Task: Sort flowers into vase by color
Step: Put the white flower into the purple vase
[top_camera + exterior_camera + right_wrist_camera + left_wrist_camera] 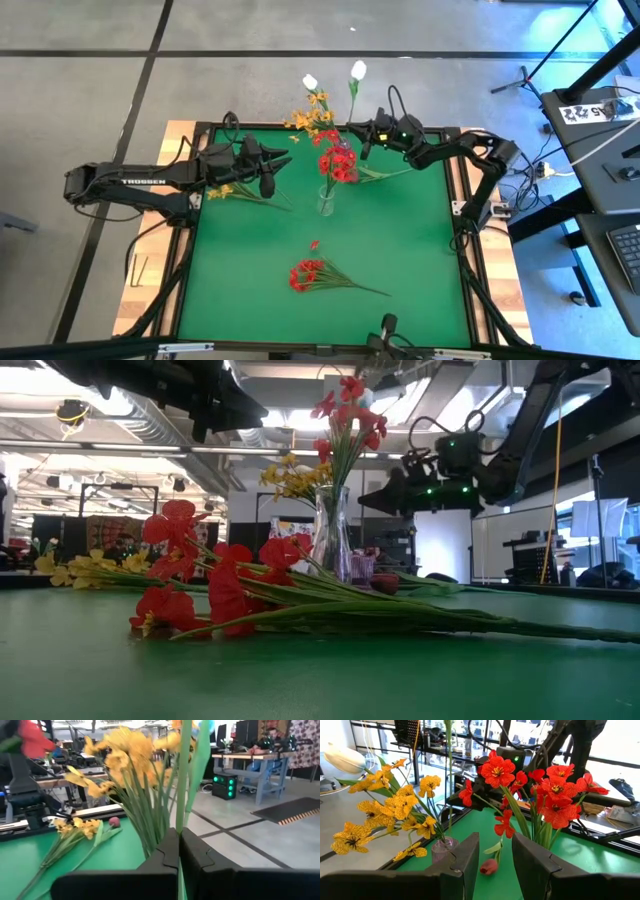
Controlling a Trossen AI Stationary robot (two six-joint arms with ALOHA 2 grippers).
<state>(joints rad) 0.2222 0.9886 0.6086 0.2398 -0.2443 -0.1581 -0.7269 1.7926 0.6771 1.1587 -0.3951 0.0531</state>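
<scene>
While the right pincer (352,128) pinches white tulip stems (184,780), next it needs a vase; left pincer (288,158) spread, idle.

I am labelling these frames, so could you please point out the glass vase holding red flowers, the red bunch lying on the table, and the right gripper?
Glass vase (326,203), high view, on its clear body.
Red bunch (305,274), high view, on its blooms.
Right gripper (179,851), right wrist view, where its fingertips meet on a green stem.

a grey concrete floor (300,25) crossed by dark lines surrounds the green table (400,250). a dark desk (610,150) stands to one side. bright ceiling lights (60,410) hang overhead.
</scene>
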